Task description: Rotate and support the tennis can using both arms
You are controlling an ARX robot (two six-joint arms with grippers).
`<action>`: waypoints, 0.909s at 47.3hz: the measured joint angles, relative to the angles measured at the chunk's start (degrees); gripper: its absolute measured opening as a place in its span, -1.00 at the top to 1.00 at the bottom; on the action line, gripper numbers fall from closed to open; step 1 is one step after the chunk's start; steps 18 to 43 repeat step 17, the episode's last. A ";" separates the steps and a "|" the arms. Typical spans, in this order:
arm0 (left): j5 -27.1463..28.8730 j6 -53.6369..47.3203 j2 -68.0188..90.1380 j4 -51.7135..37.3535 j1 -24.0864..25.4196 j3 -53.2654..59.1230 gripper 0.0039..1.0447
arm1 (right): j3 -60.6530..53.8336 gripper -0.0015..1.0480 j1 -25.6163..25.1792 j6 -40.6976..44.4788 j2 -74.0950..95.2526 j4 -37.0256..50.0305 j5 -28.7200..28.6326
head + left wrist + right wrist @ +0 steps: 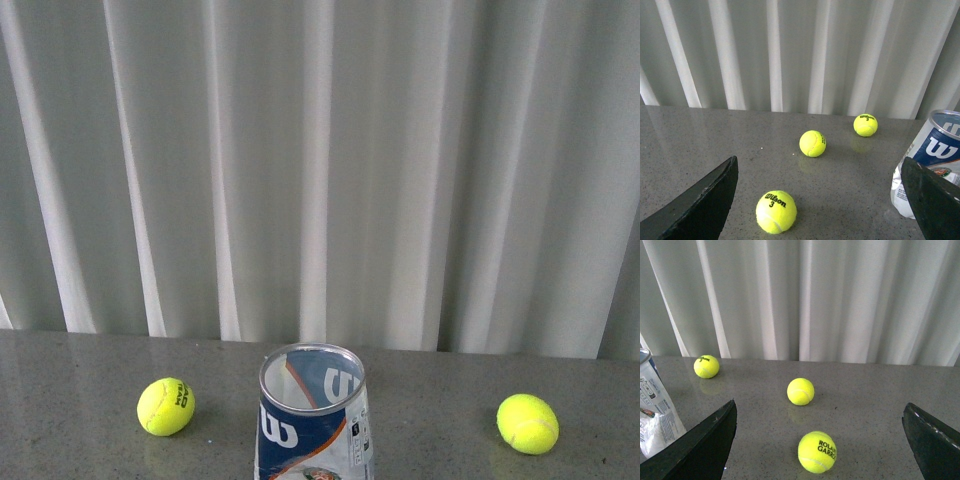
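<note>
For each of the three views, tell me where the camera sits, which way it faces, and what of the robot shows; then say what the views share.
Front: on the body, facing the curtain; can upright between two balls; no arm visible.
Left wrist: on the left arm, over the table; open left gripper frames three balls, can at one edge.
Right wrist: on the right arm; open right gripper frames three balls, can at one edge.
Shared: can, curtain, grey table.

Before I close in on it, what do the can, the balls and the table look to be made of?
Can: clear glossy plastic, since the far side of its label shows through, with what looks like a metal rim and printed label. Balls: fuzzy yellow felt, matte. Table: grey speckled stone or laminate, polished, faintly reflecting the balls.
</note>
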State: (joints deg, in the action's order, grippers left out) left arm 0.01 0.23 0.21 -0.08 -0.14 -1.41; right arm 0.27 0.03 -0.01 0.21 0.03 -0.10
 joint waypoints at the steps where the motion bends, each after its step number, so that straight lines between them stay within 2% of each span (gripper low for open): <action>1: 0.00 0.00 0.00 0.00 0.00 0.00 -0.88 | 0.00 -0.87 0.00 0.02 0.00 0.00 0.00; 43: 0.00 0.00 0.00 0.00 0.00 0.00 -0.88 | 0.00 -0.87 0.00 0.02 0.00 0.00 0.00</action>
